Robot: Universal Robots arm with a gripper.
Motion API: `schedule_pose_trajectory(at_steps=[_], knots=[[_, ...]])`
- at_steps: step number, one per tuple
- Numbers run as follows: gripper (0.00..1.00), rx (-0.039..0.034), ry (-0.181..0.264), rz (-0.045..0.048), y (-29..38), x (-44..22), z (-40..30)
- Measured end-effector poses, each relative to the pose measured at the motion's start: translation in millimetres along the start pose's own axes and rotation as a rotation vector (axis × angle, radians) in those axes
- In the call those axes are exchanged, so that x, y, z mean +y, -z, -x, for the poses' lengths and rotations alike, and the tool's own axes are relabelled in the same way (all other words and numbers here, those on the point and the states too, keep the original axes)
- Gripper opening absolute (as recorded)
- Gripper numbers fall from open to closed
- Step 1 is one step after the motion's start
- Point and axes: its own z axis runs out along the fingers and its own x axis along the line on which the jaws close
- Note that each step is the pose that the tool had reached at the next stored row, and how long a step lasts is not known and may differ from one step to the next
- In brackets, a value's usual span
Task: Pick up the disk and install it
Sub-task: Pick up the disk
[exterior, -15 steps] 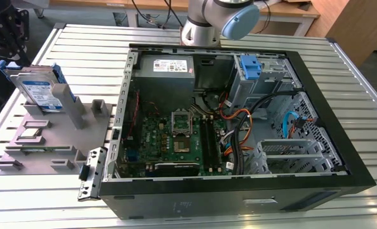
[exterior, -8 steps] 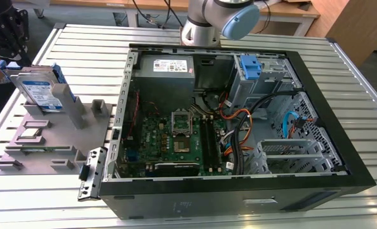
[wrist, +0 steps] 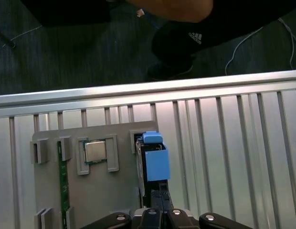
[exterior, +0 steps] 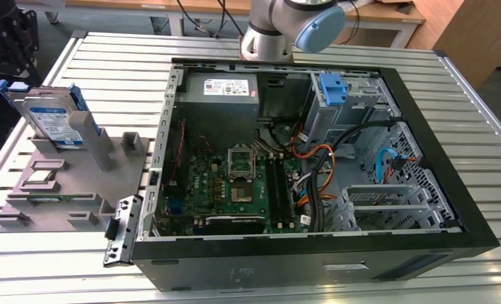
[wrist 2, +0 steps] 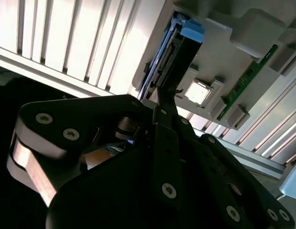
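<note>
Outside the computer case point(exterior: 318, 250), just beside its open side, the disk point(exterior: 52, 117) stands on edge in a slot of the grey holder point(exterior: 73, 190), so we judge the task barely begun: nothing is lifted, and the install inside the case is all left to do. We see the gripper point(wrist: 157, 202) close against the disk's edge in the first wrist view, its fingers closed together, yet we cannot tell whether it is gripping. The exterior view gives us the case's interior and its blue bracket point(exterior: 333, 88), while the wrist views give us the gripper's nearness to the disk.
</note>
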Motion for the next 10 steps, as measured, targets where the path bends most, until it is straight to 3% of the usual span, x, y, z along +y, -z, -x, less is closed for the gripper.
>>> schedule_pose_trajectory(at_steps=[10], knots=[[0.11,0.0001,0.0,-0.0001,-1.9,0.4,-1.1]])
